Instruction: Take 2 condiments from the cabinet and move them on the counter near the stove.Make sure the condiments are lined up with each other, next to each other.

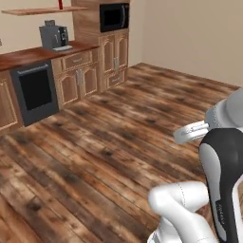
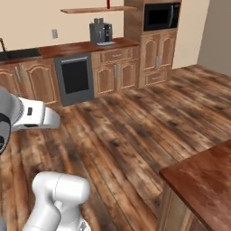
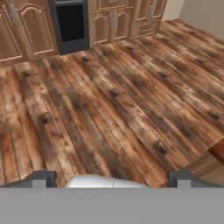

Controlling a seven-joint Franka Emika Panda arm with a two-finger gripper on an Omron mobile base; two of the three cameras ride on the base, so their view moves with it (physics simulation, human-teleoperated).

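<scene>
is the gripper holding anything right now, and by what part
Nothing is held. In the hand view the gripper is open, with bare wood floor between its wide-apart fingertips. The red bottle stands on the shelf.

Even, bright, flat rendered light with no clear source; shadows are faint. All views are soft and low in detail. The floor shows a mild sheen, and the shelf items perhaps blur too small to read
</scene>
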